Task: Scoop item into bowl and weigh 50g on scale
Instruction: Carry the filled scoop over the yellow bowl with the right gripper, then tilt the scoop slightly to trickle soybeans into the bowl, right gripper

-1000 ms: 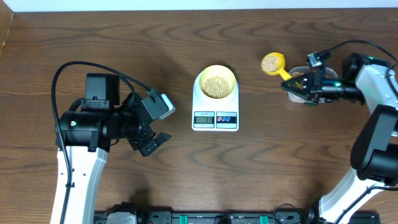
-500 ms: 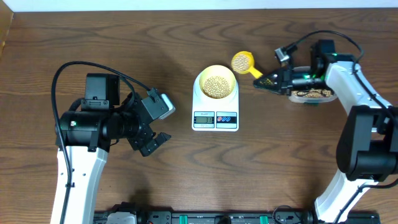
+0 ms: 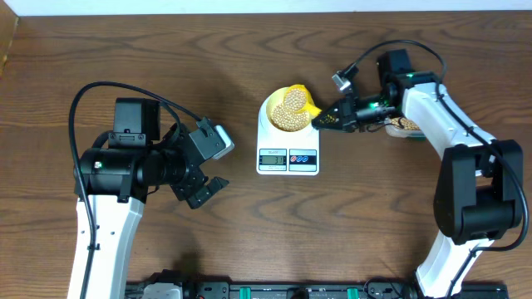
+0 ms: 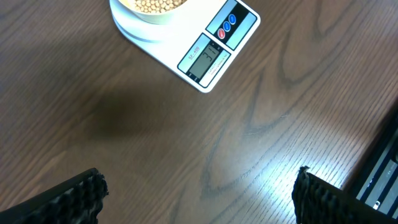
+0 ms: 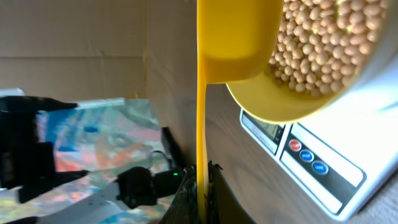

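The right gripper [image 3: 330, 121] is clamping the thin handle of the yellow scoop [image 3: 297, 100], its two dark fingers [image 5: 216, 190] pressing against the handle from either side with no gap showing in the right wrist view [image 5: 202, 182]. The scoop [image 5: 239, 37] is reaching from the gripper to the bowl [image 3: 269, 106], its cup hanging over the bowl's rim on the side nearest the right arm, and the overhead view is showing beans [image 3: 287, 115] lying both in the cup and in the bowl beneath it. From the right wrist the cup's plain yellow outside is facing the camera, with the bowl [image 5: 264, 107] just behind it holding a heap of beans [image 5: 317, 43]. The bowl is sitting on the rear half of the scale [image 3: 288, 143], leaving the display and three buttons on its front edge uncovered; the scale [image 5: 323, 163] is resting flat on the table [image 3: 399, 216]. A clear tub [image 3: 406, 127] holding more beans is standing beside the right forearm, partly hidden by it. The left gripper [image 3: 204, 188] is hanging above bare wood well to the left of the scale, its fingers [image 4: 74, 196] spread wide apart and holding nothing; its camera is catching the scale [image 4: 214, 53] and the edge of the bowl [image 4: 149, 14] at the top of the frame.
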Robot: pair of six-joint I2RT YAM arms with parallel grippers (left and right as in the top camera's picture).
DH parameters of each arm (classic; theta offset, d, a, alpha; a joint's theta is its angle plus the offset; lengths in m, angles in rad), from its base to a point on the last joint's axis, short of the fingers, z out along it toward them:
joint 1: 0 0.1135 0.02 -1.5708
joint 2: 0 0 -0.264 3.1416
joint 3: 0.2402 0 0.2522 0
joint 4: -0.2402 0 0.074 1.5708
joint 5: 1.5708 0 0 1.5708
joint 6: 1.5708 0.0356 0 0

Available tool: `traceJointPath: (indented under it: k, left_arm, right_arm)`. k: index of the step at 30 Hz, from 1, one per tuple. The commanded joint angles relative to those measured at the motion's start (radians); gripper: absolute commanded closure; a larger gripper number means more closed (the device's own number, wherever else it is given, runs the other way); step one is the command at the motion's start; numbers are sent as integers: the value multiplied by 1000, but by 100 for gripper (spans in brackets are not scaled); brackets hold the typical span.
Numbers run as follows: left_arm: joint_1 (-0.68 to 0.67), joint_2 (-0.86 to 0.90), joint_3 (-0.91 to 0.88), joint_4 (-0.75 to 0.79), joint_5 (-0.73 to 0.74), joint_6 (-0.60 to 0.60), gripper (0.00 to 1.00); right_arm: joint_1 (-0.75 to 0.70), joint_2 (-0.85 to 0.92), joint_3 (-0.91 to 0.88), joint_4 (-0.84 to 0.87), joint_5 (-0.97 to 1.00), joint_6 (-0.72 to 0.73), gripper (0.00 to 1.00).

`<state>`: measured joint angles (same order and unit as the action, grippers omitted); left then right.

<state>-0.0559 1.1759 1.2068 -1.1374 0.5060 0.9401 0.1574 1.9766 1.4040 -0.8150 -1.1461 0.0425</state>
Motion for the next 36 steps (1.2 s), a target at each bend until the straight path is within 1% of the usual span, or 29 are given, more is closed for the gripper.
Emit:
traceJointPath:
  k: [1,6,18,23,30,36]
  left_arm:
    - [3,-7,10,-3,-2,9,2]
    - [3,-7,10,-3,-2,9,2]
    - [3,-7,10,-3,-2,9,2]
    - [3,-7,10,-3,-2,9,2]
    - [3,-7,10,-3,-2,9,2]
    - [3,-7,10,-3,-2,9,2]
  right_arm:
    - [32,5,2,22,27,5,98]
    - [68,-2,4,26,147,5,99]
    - [80,-29,89,12,269,32,99]
    - [104,-29,118,10,282,40,99]
    - [145,-29,168,-73,412,39,99]
    - [155,-32,204,-102,415,39,98]
